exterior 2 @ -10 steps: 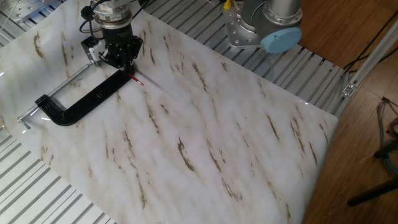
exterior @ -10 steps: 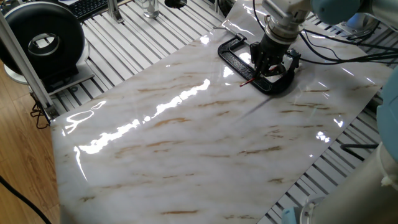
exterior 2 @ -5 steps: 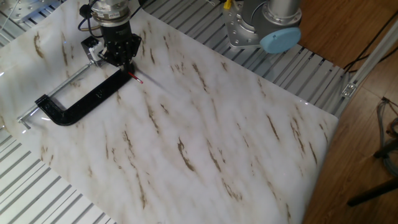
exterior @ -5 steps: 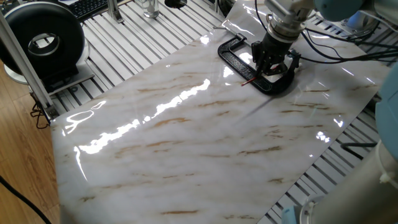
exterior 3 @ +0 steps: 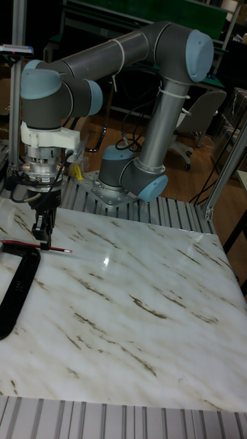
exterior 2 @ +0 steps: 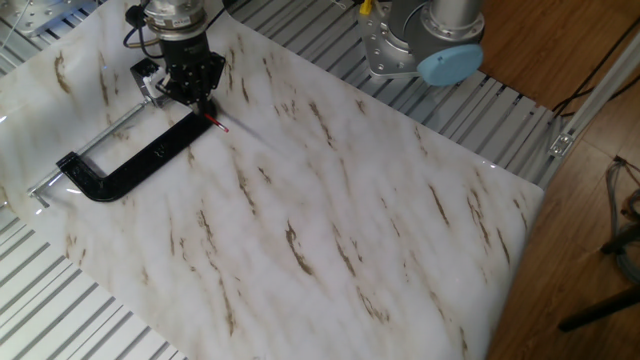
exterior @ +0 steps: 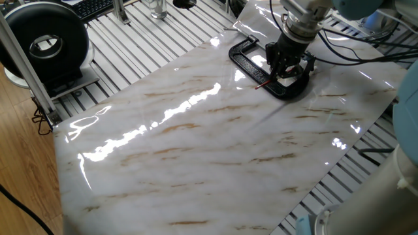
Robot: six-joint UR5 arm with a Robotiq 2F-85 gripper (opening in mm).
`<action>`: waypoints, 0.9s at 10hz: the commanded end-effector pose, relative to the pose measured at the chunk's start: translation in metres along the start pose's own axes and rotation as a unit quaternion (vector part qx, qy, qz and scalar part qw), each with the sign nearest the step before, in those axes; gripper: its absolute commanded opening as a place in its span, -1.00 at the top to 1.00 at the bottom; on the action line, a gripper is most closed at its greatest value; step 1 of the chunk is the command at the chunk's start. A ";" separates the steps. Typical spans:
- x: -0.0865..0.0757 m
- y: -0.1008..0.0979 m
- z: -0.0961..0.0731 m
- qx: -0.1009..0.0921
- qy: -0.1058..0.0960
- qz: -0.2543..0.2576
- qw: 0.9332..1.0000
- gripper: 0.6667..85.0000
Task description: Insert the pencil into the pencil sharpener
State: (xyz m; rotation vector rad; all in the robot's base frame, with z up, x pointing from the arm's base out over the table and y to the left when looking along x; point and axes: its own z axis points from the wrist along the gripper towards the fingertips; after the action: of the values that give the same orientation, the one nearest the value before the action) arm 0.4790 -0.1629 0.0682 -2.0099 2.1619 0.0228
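Gripping pencil (exterior 3: 41,246) (level), gripper (exterior 3: 44,238) over clamp (exterior 2: 125,164).

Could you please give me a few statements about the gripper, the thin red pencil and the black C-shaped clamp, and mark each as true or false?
1. The two-finger gripper is closed on the thin dark-red pencil. True.
2. The pencil stands upright, point down. False: it lies close to horizontal, its tip sticking out sideways from the fingers.
3. The large black C-shaped clamp rests on the marble-patterned tabletop beside the gripper. True.
4. The clamp hangs from the gripper, lifted off the surface. False: it lies flat on the tabletop.
5. The gripper works at the middle of the marble surface. False: it is near one corner, by the clamp.
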 end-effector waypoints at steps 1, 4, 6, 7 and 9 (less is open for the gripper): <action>0.000 -0.001 -0.002 0.003 -0.009 0.003 1.000 0.99; 0.000 -0.001 -0.003 0.003 -0.014 -0.001 1.000 0.99; 0.002 -0.002 -0.004 0.003 -0.015 -0.004 1.000 0.99; 0.002 -0.002 -0.004 0.003 -0.016 -0.005 1.000 0.99; 0.002 -0.002 -0.004 0.004 -0.018 -0.005 1.000 0.99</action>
State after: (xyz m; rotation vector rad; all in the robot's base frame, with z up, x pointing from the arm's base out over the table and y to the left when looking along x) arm 0.4780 -0.1658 0.0698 -2.0156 2.1360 0.0447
